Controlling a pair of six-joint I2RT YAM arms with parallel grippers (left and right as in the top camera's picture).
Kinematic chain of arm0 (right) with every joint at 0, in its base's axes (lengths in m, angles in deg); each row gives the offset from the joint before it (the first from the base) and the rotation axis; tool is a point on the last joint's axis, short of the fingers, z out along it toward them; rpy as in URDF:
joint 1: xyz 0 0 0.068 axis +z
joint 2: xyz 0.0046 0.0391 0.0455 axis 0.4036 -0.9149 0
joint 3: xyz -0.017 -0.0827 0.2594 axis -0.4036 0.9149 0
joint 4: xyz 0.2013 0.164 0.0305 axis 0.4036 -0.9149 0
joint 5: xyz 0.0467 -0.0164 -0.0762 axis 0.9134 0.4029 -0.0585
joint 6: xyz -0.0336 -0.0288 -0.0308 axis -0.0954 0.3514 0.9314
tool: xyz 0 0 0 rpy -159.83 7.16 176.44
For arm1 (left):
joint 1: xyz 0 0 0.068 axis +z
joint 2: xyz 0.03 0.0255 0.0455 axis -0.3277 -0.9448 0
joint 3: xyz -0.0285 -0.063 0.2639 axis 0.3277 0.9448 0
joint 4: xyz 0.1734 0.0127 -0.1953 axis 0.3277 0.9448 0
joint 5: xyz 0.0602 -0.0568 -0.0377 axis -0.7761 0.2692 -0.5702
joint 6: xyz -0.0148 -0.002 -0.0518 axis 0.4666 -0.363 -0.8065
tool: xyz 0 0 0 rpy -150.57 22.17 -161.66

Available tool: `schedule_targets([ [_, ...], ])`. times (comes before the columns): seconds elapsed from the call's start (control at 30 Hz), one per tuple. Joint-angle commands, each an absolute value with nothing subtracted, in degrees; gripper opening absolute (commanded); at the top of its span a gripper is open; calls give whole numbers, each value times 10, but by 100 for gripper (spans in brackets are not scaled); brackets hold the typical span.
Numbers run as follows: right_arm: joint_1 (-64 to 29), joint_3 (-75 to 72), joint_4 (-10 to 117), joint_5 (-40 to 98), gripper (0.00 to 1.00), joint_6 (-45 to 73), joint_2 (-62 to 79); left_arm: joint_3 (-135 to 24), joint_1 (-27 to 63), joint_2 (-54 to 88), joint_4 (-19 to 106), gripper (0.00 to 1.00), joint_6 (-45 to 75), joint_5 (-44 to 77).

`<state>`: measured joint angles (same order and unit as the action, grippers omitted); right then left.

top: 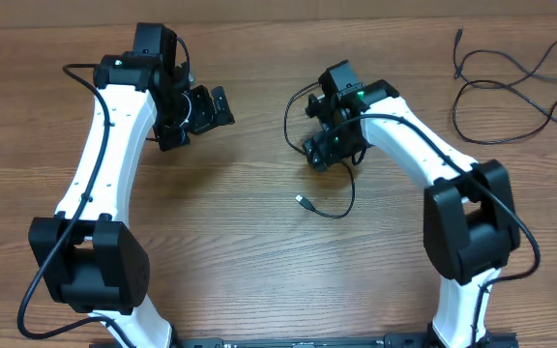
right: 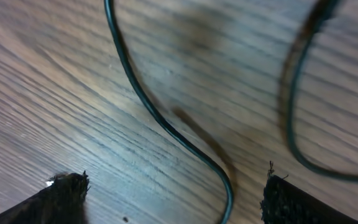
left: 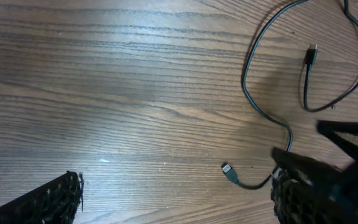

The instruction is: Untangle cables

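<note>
While both arms hover over the wooden worktop (top: 240, 261), the left fingers (left: 51, 198) stand wide apart with nothing between them. The right fingers (right: 64, 194) are also spread wide, low over one thin black cable (right: 160, 119) that lies loose on the wood between them. It probably touches neither finger, though the close view is blurred. Its USB plug (top: 301, 201) rests just beside the right wrist. Further cables (top: 525, 82) lie looped together, well apart at the far right.
</note>
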<state>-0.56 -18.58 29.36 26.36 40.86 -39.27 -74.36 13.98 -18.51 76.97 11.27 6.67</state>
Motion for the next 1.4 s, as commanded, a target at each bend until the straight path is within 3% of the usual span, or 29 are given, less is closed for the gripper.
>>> schedule_targets([
  [0.0,-7,-183,295,303,91,478,-410,-751,139,-169,770,100,126,79],
  [0.07,-7,-176,299,315,89,497,-412,-751,138,-169,770,100,126,80],
  [0.17,-7,-175,303,315,74,505,-413,-751,138,-169,770,100,125,80],
  [0.67,-7,-175,325,315,76,505,-413,-751,136,-169,787,100,126,82],
  [0.87,-7,-174,325,310,73,505,-414,-751,118,-169,795,100,180,100],
  [1.23,-8,-174,337,274,73,505,-420,-751,53,-169,795,100,243,81],
  [1.3,-8,-174,339,253,88,503,-422,-751,48,-169,799,100,243,62],
  [1.37,-13,-174,338,251,88,503,-424,-751,45,-169,805,100,243,60],
])
